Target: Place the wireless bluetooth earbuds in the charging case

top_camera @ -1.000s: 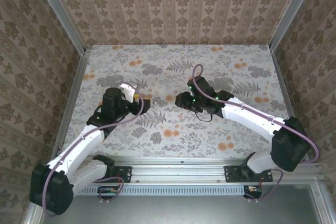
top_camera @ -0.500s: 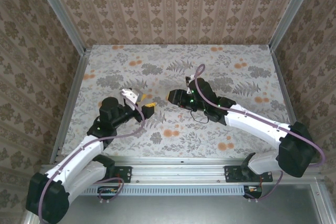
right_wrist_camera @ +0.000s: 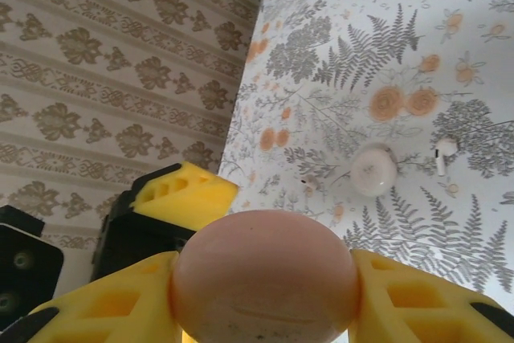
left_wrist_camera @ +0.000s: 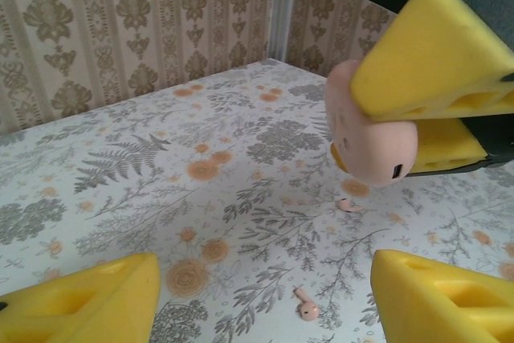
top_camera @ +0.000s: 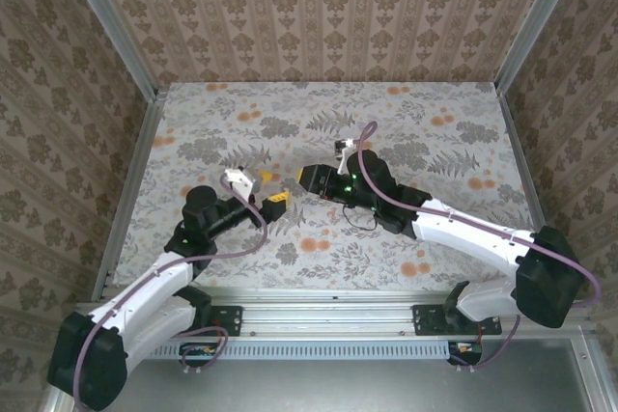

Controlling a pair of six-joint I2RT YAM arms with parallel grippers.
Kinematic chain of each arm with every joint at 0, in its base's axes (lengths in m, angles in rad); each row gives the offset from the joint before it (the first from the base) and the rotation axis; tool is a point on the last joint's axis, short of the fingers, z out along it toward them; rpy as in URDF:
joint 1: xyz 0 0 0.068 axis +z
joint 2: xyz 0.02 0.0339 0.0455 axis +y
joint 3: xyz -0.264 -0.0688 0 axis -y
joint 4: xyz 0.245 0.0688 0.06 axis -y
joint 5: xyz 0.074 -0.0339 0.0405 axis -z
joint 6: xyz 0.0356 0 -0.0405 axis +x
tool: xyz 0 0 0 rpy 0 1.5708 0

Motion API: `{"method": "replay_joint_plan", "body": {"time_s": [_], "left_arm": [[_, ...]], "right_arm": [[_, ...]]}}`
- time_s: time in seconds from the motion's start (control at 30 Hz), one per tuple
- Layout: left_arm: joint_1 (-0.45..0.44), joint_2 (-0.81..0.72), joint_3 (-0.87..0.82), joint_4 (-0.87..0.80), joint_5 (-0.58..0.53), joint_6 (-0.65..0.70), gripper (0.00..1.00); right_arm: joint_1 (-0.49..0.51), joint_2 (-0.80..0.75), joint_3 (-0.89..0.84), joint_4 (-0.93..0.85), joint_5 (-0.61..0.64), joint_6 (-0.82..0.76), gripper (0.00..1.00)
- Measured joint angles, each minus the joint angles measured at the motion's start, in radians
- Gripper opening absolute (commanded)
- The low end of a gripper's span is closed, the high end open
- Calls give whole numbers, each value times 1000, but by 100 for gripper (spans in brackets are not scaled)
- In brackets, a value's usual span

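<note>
- Charging case (right_wrist_camera: 265, 279), pink, low centre of the right wrist view: since a second ago my right gripper (top_camera: 305, 178) has carried it left, nearer the left gripper (top_camera: 270, 188).
- Right fingers (right_wrist_camera: 120, 307) clamp its sides.
- Left fingers (left_wrist_camera: 80, 303) wide apart, empty; an earbud (left_wrist_camera: 305, 308) lies bottom centre.

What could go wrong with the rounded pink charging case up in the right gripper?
The right gripper pinches the pink case by its curved sides in mid-air, so it may slip. The two small pink earbuds lie loose on the floral table; the open left gripper, with broad yellow fingers, could knock them away.
</note>
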Motion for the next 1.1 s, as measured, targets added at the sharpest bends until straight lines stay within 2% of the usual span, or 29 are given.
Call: {"method": "replay_joint_plan", "body": {"time_s": [0.23,0.73,0.87,1.1], "left_arm": [[-18,6,0,21,43,11,70],[-26,7,1,52,46,45,69],[-26,7,1,75,38,41,65],[-32,7,1,101,27,21,53]], "right_arm": [[32,19,0,56,0,11,43],[55,91,0,136,0,37,43],[58,92,0,141,0,40,43],[62,93,0,140,0,51,43]]}}
